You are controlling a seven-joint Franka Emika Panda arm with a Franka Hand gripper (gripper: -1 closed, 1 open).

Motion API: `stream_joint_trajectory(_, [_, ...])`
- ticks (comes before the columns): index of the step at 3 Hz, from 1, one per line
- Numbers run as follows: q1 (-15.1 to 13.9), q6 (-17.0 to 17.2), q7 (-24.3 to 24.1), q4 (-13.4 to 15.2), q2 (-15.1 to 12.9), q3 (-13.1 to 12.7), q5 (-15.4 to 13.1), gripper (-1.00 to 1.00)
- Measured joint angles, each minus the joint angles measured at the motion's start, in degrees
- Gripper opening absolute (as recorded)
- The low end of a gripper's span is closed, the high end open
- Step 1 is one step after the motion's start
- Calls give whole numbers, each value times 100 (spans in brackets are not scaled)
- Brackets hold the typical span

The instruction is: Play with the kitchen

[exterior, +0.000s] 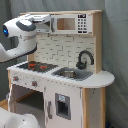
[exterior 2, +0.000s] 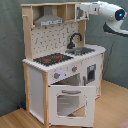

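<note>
The kitchen is a tall light-wood and white toy unit, seen in both exterior views. It has a black-red stovetop, a black faucet over a sink, and a grey hood. The windowed oven door hangs open, swung out sideways. My gripper is up at the top shelf, beside the hood and against the upper cabinet. In the first exterior view the gripper sits in front of the hood, left of the microwave panel.
A grey curtain hangs behind the kitchen. Wooden floor lies in front and to the second exterior view's right. The arm's white lower body fills the first exterior view's lower left. A cupboard door below the sink is closed.
</note>
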State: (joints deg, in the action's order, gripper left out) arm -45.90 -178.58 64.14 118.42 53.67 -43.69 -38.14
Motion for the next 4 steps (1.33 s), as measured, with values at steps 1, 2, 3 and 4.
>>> stream_joint_trajectory(1, [-340, 166, -481, -308, 135, -179, 0, 100])
stream_joint_trajectory(2, [-633, 270, -884, -574, 229, -321, 0, 100])
stream_joint_trajectory(3, [-933, 397, -1334, -841, 333, -472, 0, 100])
stream_joint_trajectory(4, [-1220, 563, -1848, -1068, 445, -641, 0, 100])
